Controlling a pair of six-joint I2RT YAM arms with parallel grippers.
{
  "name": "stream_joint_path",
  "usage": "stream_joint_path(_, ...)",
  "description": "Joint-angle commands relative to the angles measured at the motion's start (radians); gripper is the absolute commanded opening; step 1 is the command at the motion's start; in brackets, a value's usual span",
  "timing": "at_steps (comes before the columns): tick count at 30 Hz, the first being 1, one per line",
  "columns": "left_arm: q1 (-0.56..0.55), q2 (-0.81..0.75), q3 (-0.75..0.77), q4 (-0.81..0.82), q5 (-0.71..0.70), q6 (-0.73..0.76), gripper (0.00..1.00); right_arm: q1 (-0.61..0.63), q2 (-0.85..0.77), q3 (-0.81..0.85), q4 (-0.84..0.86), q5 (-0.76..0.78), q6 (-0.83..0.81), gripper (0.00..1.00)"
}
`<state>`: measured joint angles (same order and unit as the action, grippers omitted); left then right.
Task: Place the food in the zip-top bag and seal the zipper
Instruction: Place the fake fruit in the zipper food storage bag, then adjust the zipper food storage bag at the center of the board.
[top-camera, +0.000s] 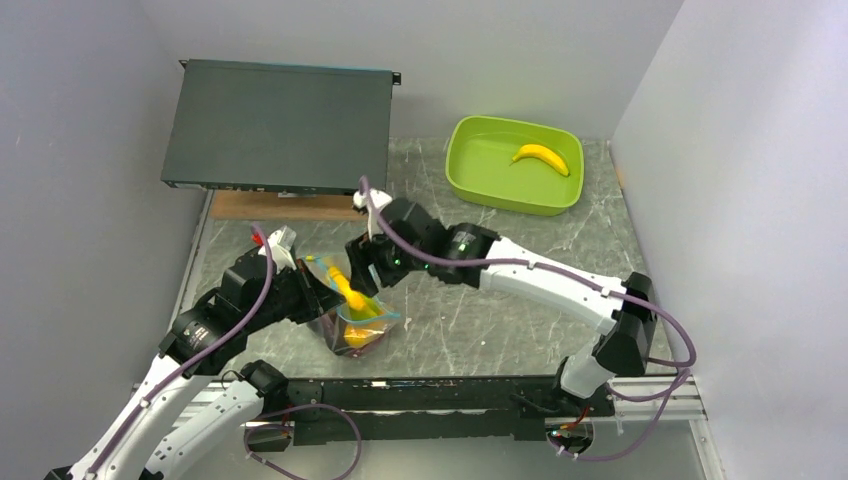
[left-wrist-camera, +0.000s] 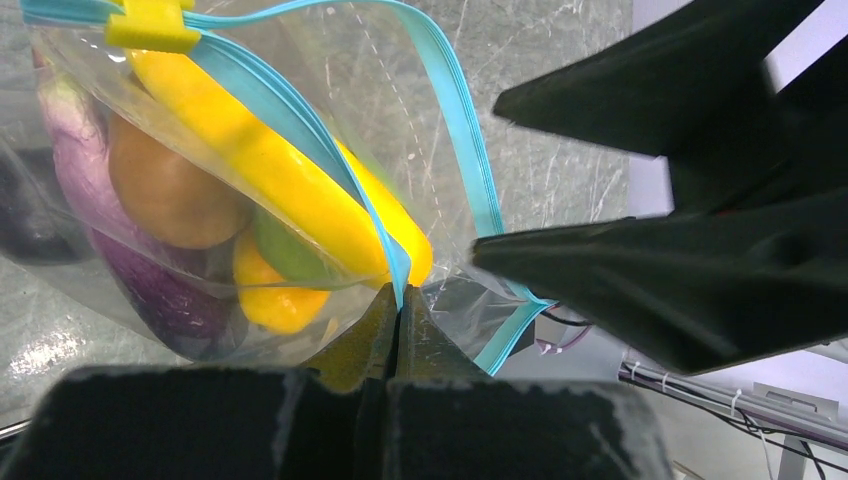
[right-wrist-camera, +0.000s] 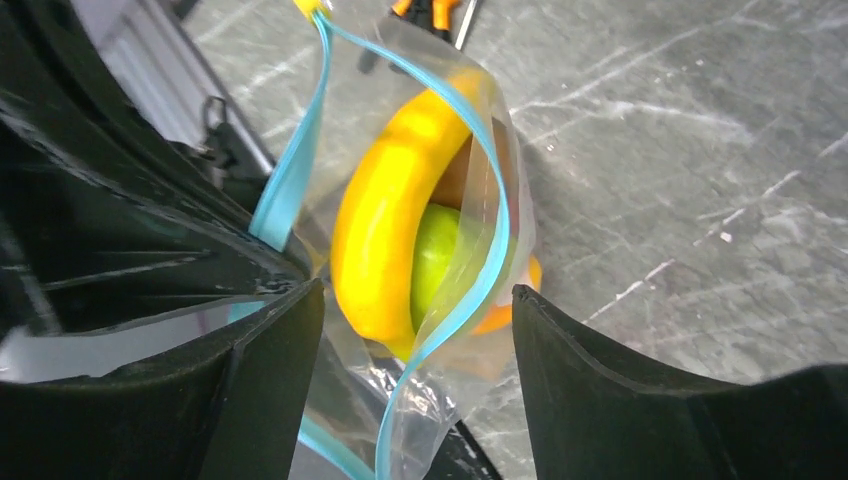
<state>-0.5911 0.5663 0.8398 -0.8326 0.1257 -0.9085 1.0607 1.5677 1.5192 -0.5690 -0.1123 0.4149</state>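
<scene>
At seven o'clock on the table (top-camera: 480, 320), left gripper (left-wrist-camera: 398, 320) pinches the zip-top bag (top-camera: 360, 325); right gripper (right-wrist-camera: 415, 295) gapes above.

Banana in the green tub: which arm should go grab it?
Right. The right gripper is open and free, and the green tub with the banana sits on its side. The left gripper is shut on the bag at its blue zipper.

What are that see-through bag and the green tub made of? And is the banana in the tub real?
The zip-top bag looks like thin clear plastic film: it crinkles and you can see through it. The tub seems moulded glossy plastic, evenly lime-green. The banana is probably a plastic toy: uniformly yellow, unblemished.
</scene>
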Motion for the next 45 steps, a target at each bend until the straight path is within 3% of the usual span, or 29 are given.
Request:
stream_joint_path(1, 0.001, -0.005, 0.037, -0.001, -0.016, -0.009, 0.0, 0.101, 0.012, -0.034, 0.07, 0.302, -0.078, 0.69)
stream_joint_path(2, 0.002, -0.006, 0.039, -0.004, -0.019, -0.01, 0.0, 0.108, 0.017, -0.036, 0.077, 0.325, -0.079, 0.67)
stream_joint_path(6, 0.002, -0.016, 0.035, -0.01, -0.024, -0.015, 0.0, 0.136, 0.002, -0.062, 0.124, 0.38, -0.095, 0.43)
stream_joint_path(7, 0.002, -0.017, 0.035, -0.013, -0.028, -0.017, 0.0, 0.142, -0.011, -0.066, 0.137, 0.387, -0.109, 0.32)
stream_joint_path(9, 0.001, -0.02, 0.044, -0.029, -0.042, -0.03, 0.0, 0.153, -0.04, -0.067, 0.169, 0.376, -0.156, 0.02)
stream_joint_path(10, 0.002, -0.022, 0.053, -0.043, -0.054, -0.049, 0.0, 0.16, -0.058, -0.067, 0.181, 0.375, -0.186, 0.0)
stream_joint_path(17, 0.002, -0.074, 0.17, -0.016, -0.062, -0.194, 0.0, 0.188, -0.172, -0.056, 0.19, 0.256, -0.316, 0.0)
stream_joint_path(21, 0.002, -0.07, 0.103, -0.044, -0.117, -0.24, 0.0, 0.188, -0.207, -0.178, 0.289, 0.203, -0.289, 0.0)
stream_joint_path(26, 0.001, -0.04, -0.038, 0.035, -0.079, -0.247, 0.0, 0.188, -0.189, -0.316, 0.422, 0.168, -0.237, 0.0)
stream_joint_path(35, 0.001, -0.005, 0.035, -0.008, -0.107, -0.177, 0.0, 0.189, -0.217, -0.314, 0.411, 0.159, -0.207, 0.0)
stream_joint_path(45, 0.001, -0.113, -0.047, 0.039, -0.123, -0.214, 0.0, 0.19, -0.194, -0.336, 0.457, 0.161, -0.121, 0.0)
